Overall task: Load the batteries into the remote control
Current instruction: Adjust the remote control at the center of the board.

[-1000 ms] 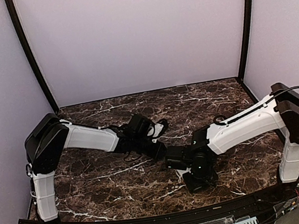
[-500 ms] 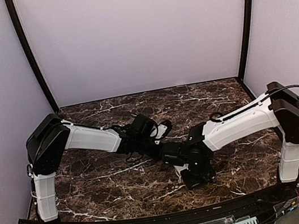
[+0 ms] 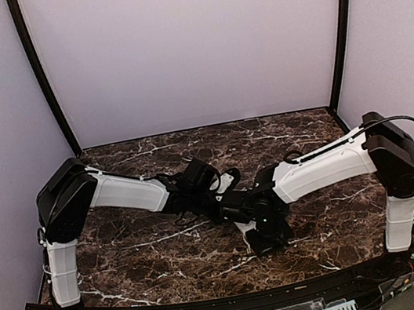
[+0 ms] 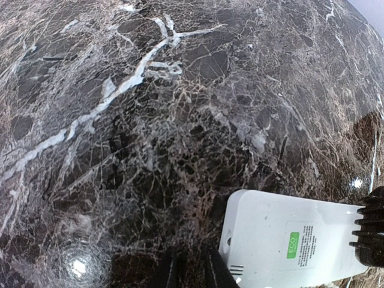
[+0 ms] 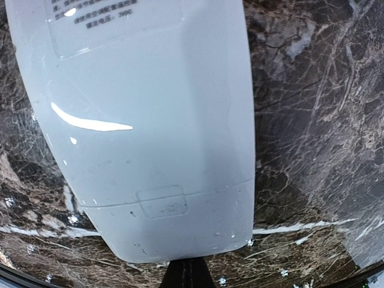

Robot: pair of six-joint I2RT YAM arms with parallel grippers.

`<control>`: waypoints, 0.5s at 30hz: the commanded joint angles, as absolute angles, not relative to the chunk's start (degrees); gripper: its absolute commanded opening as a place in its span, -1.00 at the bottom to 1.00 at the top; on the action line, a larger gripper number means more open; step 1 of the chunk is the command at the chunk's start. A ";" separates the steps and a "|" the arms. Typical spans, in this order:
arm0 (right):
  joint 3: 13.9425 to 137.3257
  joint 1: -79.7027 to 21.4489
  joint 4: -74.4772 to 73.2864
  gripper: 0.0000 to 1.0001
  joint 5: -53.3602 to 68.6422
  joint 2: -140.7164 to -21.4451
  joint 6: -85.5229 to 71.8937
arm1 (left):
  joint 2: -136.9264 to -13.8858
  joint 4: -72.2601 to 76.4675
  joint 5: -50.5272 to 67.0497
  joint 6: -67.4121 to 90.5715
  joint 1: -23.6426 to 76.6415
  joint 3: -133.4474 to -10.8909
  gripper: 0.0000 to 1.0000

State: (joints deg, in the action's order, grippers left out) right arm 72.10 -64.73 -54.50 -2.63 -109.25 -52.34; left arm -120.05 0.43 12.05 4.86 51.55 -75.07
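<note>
**White plastic remote, back uppermost, at mid-bench between two arms**

Left: the left gripper (image 4: 191, 271) is low over the dark marble bench (image 4: 138, 120). Only the tips of its jaws show, with a narrow gap between them. Whether they pinch anything cannot be told. A corner of the remote lies just beside one tip.

Centre: the remote control (image 4: 282, 240) lies flat on the bench where both arms meet, and from above it is largely hidden beneath them. A black ribbed part (image 4: 371, 231) overlaps its far end, and I cannot tell what it belongs to.

Right: the right gripper (image 5: 187, 275) has its jaws pressed together on nothing. The tip sits at the remote's rounded end by the cover, but contact cannot be confirmed.

Hazards: the glossy shell may skate across the polished bench if it is pushed while unpinned. A closed tip could slip off the cover's catch. The two crowded wrists could also knock each other.

Condition: a smooth white shell with rounded corners, a green ECO label and printed text. A seam crosses near one end, with a small rectangular catch on it. The cover looks closed, so opening it likely comes first. No batteries appear in any view.
</note>
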 commanded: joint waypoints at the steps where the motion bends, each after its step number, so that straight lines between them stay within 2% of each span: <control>1: 70.92 -63.81 -53.10 -1.00 -5.69 -107.92 -52.17 | -121.29 -3.57 12.14 4.10 52.05 -75.19 -0.68; 9: 66.18 -63.84 -52.29 -1.00 -0.46 -99.14 -51.36 | -121.29 -3.99 10.57 3.58 52.12 -75.27 -0.69; 15: 65.51 -63.73 -52.66 -1.00 1.61 -101.92 -51.94 | -121.29 -4.68 10.18 3.08 52.12 -75.57 -0.69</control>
State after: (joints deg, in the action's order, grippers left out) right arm 66.72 -64.05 -52.18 -0.03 -99.81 -51.57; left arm -120.05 0.32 11.35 4.03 51.68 -75.09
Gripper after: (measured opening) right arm 0.003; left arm 0.156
